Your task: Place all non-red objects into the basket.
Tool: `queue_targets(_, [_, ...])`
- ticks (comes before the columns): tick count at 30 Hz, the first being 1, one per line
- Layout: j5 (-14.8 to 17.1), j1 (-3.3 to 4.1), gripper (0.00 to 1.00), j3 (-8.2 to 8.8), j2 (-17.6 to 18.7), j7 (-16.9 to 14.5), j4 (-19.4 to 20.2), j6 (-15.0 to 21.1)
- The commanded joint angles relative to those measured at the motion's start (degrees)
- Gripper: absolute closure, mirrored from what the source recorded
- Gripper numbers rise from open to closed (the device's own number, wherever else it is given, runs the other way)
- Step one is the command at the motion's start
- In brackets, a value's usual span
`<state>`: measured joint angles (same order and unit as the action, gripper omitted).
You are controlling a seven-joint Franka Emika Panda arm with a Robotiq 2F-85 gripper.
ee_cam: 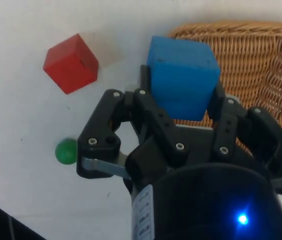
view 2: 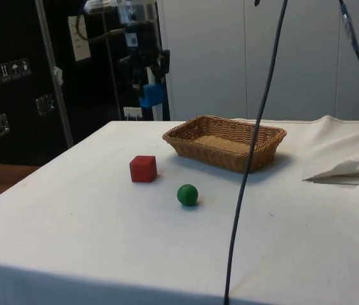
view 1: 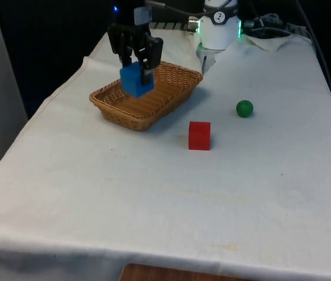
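Between the fingers (ee_cam: 215,107): blue cube (ee_cam: 183,75), clamped and held in the air, the wicker basket (view 1: 171,93) below the fingers by the front view. Red cube (view 1: 199,135) and green ball (view 1: 244,108) sit on the bench (view 1: 153,193), well apart from the fingers, outside the basket.
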<state>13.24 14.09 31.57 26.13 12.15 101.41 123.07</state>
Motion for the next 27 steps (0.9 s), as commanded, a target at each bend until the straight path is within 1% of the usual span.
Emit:
queue_targets(1, [-0.5, 0.52, 0.98, 0.34, -1.5, -0.1, 2.1, 1.7])
queue_targets(2, [-0.5, 0.52, 0.98, 0.34, -1.9, -0.2, 2.6, 2.0])
queue_targets(3, [0.0, 0.06, 0.98, 0.0, -0.7, -0.1, 1.0, 0.7])
queue_targets(4, [-0.6, 0.57, 0.98, 0.34, -2.2, -0.2, 3.0, 2.3])
queue_targets(8, [-0.6, 0.57, 0.98, 0.34, -3.7, -0.5, 4.9, 3.6])
queue_targets(12, [-0.7, 0.86, 0.98, 0.06, -4.8, -0.2, 6.7, 4.9])
queue_targets(13, [-0.2, 0.34, 0.98, -0.23, -4.6, -0.6, 6.4, 4.1])
queue_targets(14, [-0.7, 0.86, 0.98, -0.06, -4.9, -0.1, 6.9, 5.1])
queue_targets(20, [-1.0, 0.92, 0.98, -0.11, -5.7, -0.1, 8.1, 5.7])
queue_targets(21, [-0.5, 0.63, 0.98, -0.4, -5.0, -0.3, 7.1, 4.7])
queue_targets(22, [-1.0, 0.92, 0.98, -0.06, -6.0, -0.3, 8.4, 5.9])
queue_targets(23, [-1.1, 0.97, 0.98, 0.0, -6.2, -0.5, 8.8, 6.1])
queue_targets(27, [-1.2, 0.92, 0.98, 0.17, -7.4, -1.5, 10.5, 7.1])
